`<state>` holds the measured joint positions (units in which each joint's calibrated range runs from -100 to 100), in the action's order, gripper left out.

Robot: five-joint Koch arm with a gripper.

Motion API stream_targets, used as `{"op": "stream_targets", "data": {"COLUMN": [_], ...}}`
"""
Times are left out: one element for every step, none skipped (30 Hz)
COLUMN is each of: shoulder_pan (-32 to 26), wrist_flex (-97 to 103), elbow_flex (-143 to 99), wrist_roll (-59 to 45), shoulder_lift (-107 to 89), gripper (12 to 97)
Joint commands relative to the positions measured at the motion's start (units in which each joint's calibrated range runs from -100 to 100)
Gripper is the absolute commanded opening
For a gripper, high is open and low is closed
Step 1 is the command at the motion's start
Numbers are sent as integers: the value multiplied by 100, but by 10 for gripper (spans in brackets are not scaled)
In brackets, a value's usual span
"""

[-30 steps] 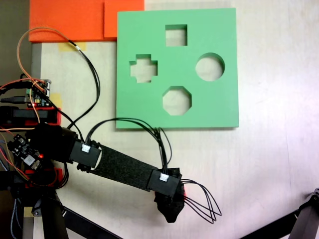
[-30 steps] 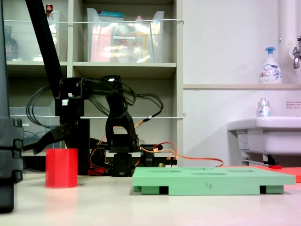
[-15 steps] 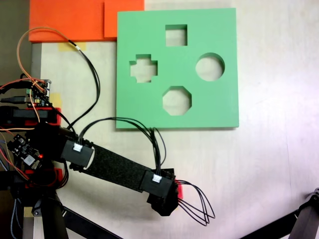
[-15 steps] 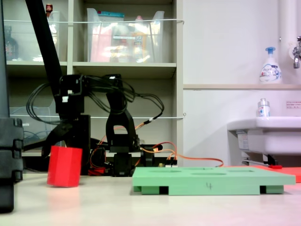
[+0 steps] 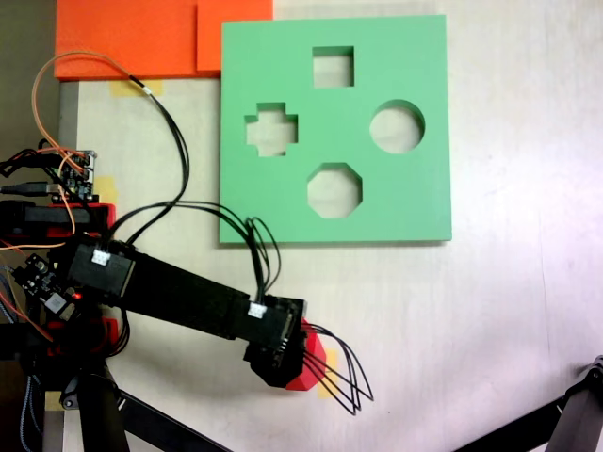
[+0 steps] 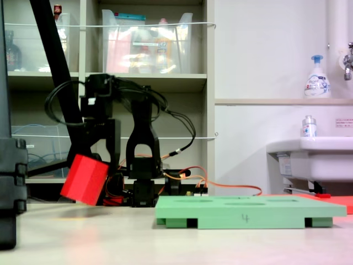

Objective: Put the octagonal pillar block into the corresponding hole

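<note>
The octagonal pillar block (image 6: 84, 179) is a bright red foam prism, tilted and hanging just above the table at the left of a fixed view. My gripper (image 6: 95, 163) is shut on it from above. From above, the gripper (image 5: 283, 350) covers most of the block (image 5: 312, 362), and only a red edge shows to its right. The green foam board (image 5: 424, 56) lies flat at the top middle. Its corresponding hole (image 5: 334, 190), the eight-sided cutout, is open near the board's lower edge, above and to the right of the gripper. The board (image 6: 248, 212) lies to the right of the block.
Square, cross-shaped and round cutouts share the board. Orange foam sheets (image 5: 141, 38) lie at the top left. The arm's base, circuit boards and cables (image 5: 57, 188) fill the left edge. A black stand leg (image 5: 565, 424) crosses the bottom right corner. A sink (image 6: 309, 152) stands behind the table.
The block has come up off the table and tilted in the gripper. Seen from above, the gripper has pulled back to the left and slightly up.
</note>
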<state>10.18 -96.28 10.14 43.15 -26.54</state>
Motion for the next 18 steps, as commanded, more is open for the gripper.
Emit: {"op": "stream_targets", "data": {"shoulder_pan": [-117,-166,-215,-283,-366,-449,-537,-625,-708,-806,-899,-996,-1109,-1206,-1299,-1421,-1499,-1587], "wrist_flex": [-372,-372,-372,-372,-372,-372,-372,-372,-372,-372,-372,-372,-372,-372,-372,-372,-372,-372], "elbow_flex": [162,162,162,172,172,172,182,182,182,182,182,192,192,192,202,232,282,312], "wrist_roll": [112,161,195,254,332,381,440,513,591,689,777,840,923,996,1060,1133,1197,1270], "shoulder_lift": [-754,-935,-1033,-1201,-1341,-1410,-1494,-1522,-1564,-1564,-1564,-1578,-1620,-1634,-1648,-1662,-1662,-1662], "gripper": [408,408,408,408,408,408,407,404,387,383,381,383,383,383,381,381,381,381]}}
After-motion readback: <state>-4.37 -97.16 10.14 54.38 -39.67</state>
